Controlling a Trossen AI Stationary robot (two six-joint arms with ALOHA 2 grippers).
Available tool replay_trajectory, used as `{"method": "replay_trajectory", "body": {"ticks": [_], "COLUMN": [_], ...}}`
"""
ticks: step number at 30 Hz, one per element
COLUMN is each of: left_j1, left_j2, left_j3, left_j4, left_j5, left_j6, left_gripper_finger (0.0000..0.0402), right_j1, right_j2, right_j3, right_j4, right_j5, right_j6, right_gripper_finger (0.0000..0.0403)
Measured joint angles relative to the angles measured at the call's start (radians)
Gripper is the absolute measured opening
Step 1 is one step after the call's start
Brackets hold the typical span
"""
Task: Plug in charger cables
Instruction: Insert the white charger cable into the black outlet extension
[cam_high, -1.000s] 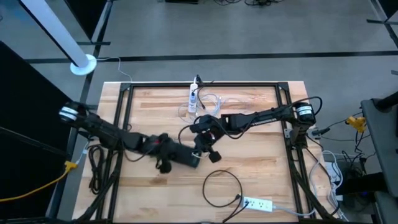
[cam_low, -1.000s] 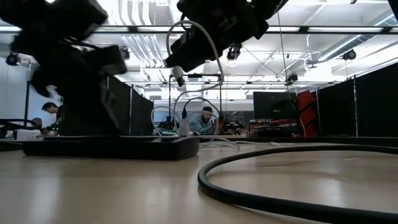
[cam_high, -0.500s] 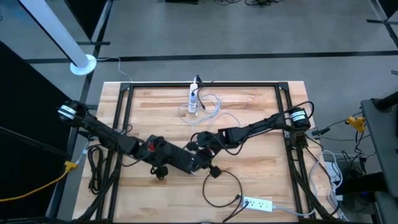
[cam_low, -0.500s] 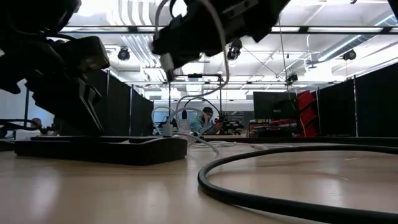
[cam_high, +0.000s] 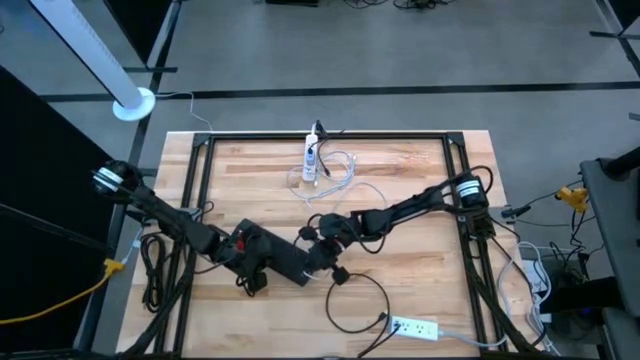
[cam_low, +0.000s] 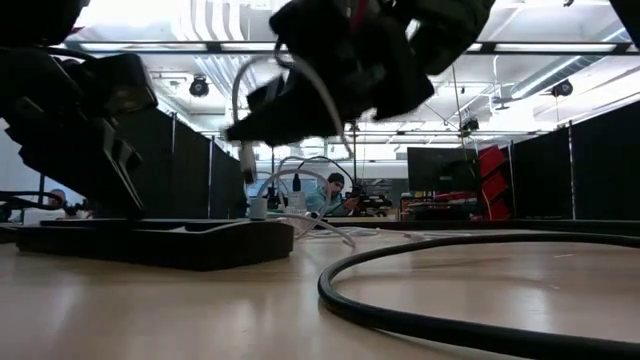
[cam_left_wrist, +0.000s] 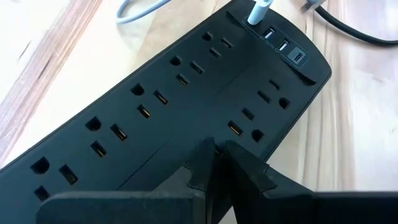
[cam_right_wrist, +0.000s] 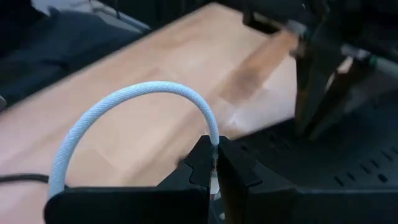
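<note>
Near the table's middle in the high view, right gripper (cam_high: 322, 243) sits just above the end of the black power strip (cam_high: 283, 258), fingers pinched narrow on a white braided charger cable (cam_right_wrist: 134, 99) that arcs up out of the fingertips in the right wrist view; low view shows the same cable looping over the gripper with its plug end (cam_low: 246, 158) hanging down, just above the strip and not clearly inserted. Left gripper (cam_left_wrist: 215, 155) rests on the black power strip about mid-length, fingers nearly together with only a thin gap, tips pressing on the strip's top face, nothing between them that can be made out. Left wrist view also shows a white plug (cam_left_wrist: 259, 12) at the strip's USB end beside the small ports. Rest of the white cable trails back across the wood to a white power strip (cam_high: 311, 158) at the far edge, loose coils beside it. A black charger cable (cam_high: 358, 303) lies in a loop near the front edge, running to a second white power strip (cam_high: 414, 326). A person (cam_low: 325, 193) is seated in the room beyond the table
</note>
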Motion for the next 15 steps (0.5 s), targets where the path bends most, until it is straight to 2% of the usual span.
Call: {"method": "replay_trajectory", "body": {"ticks": [8, 11, 15], "left_j1": [-0.018, -0.019, -0.019], "left_j2": [0.000, 0.000, 0.000], "left_j3": [0.000, 0.000, 0.000], "left_j4": [-0.008, -0.009, -0.010], "left_j5": [0.002, 0.003, 0.003], "left_j6": [-0.040, -0.041, -0.041], "left_gripper_finger": [0.0026, 0.0026, 0.0026], "right_j1": [-0.003, -0.006, -0.007], "right_j2": [0.013, 0.018, 0.077], "right_j3": [-0.024, -0.029, -0.029], "right_j4": [0.098, 0.127, 0.242], "right_j5": [0.017, -0.010, -0.106], "right_j6": [-0.089, -0.106, -0.076], "right_gripper_finger": [0.0000, 0.0000, 0.0000]}}
